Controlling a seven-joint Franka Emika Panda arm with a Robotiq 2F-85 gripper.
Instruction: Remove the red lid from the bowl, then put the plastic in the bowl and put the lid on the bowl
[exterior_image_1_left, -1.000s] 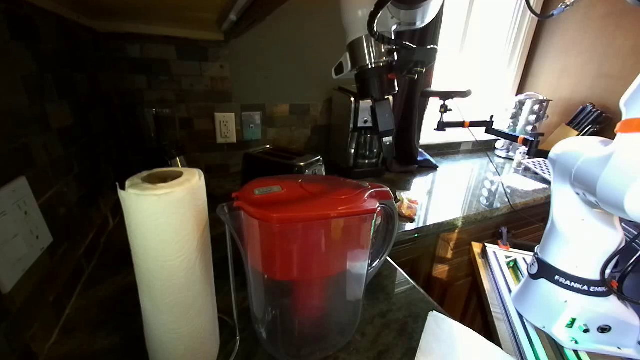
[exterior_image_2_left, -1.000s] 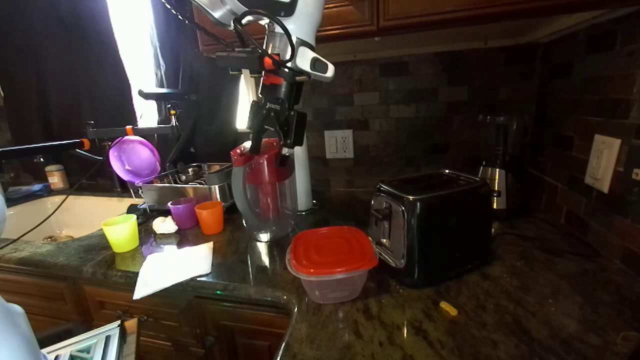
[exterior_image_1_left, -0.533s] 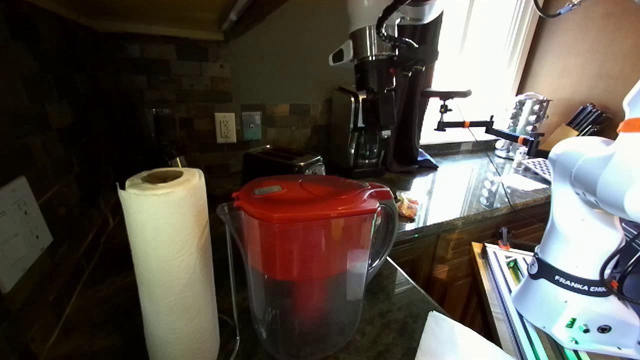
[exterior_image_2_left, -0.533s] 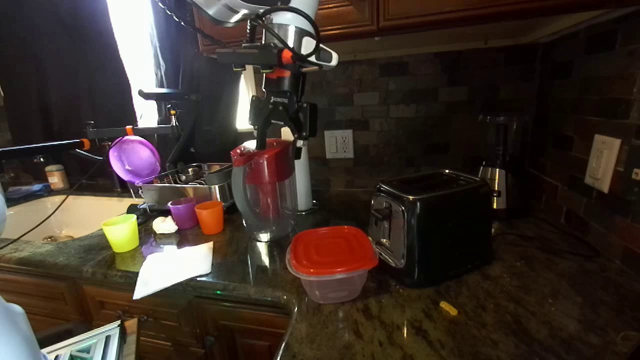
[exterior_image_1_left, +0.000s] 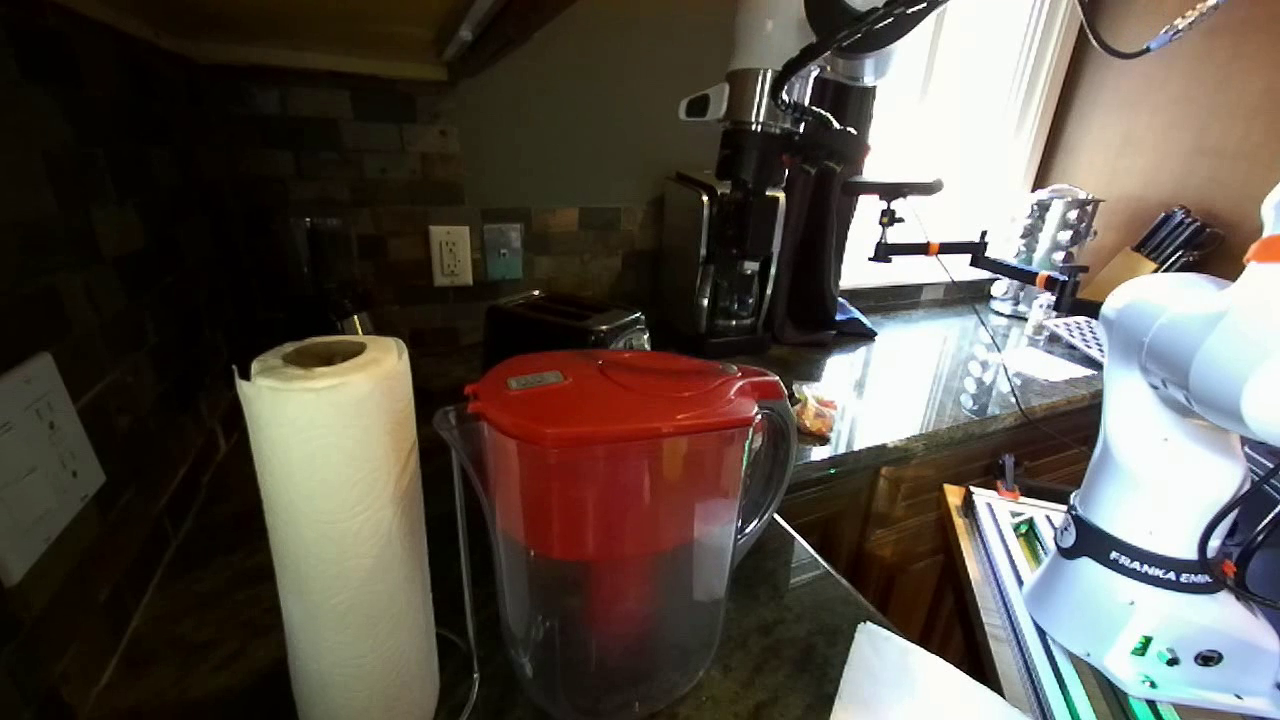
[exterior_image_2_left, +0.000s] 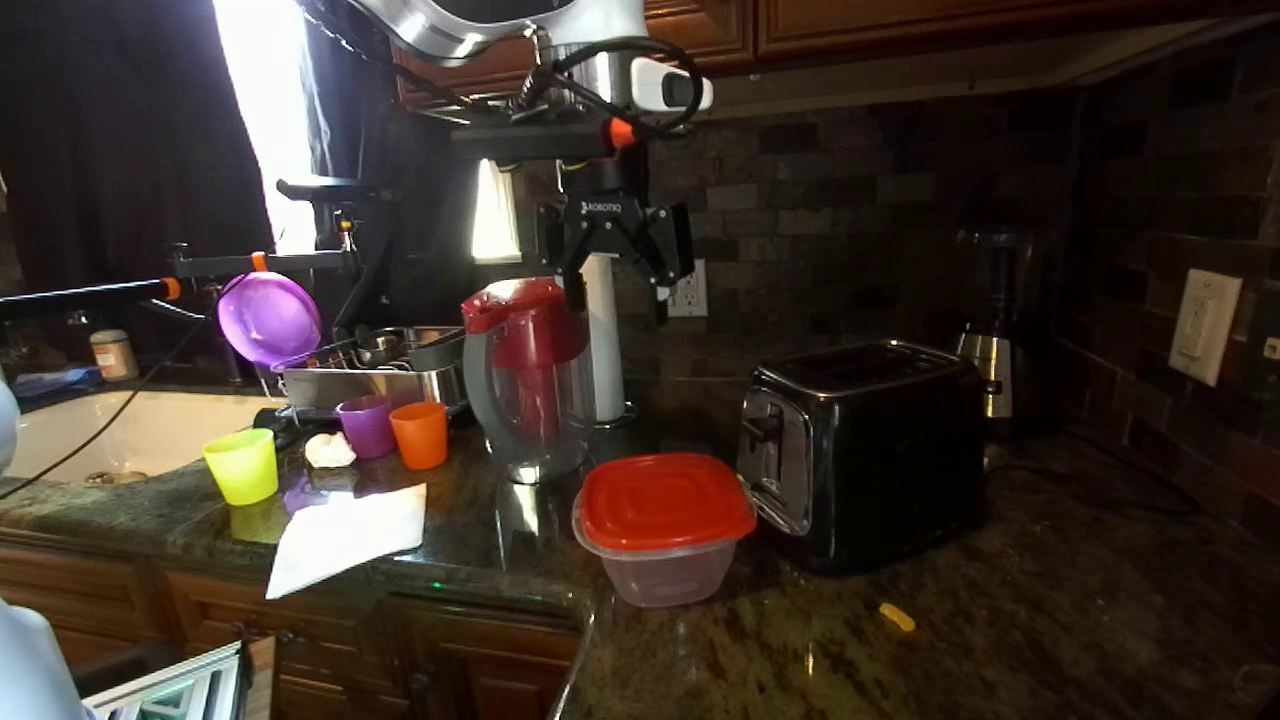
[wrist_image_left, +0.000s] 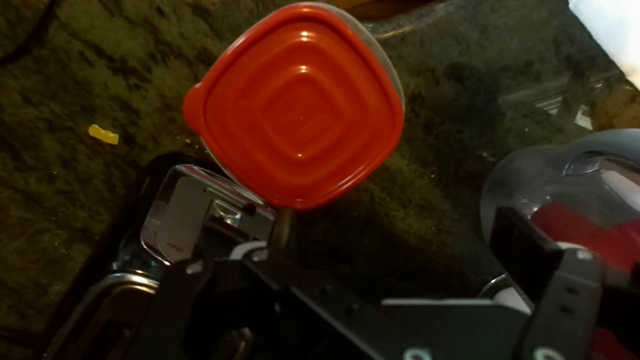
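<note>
Nearest on the dark stone counter (exterior_image_2_left: 1060, 650), in an exterior view, lies a small elongated yellow piece (exterior_image_2_left: 897, 616), probably the plastic of the task. To its left and slightly farther stands the squat clear plastic bowl (exterior_image_2_left: 668, 578), with the red rounded-square plastic lid (exterior_image_2_left: 665, 500) on top. Just right of it sits the boxy black-and-silver toaster (exterior_image_2_left: 880, 470). Farther back, raised in the air, the hand (exterior_image_2_left: 618, 303) is empty, its fingers spread wide; one overlaps the edge of the clear plastic pitcher with a red top (exterior_image_2_left: 530, 380) behind. Over the last second the hand has swung right, mostly off the pitcher, while the things on the counter have stayed put. That suggests lining up on the lid: removal has not begun, and the hand must probably come nearer and lower to reach an edge.
</note>
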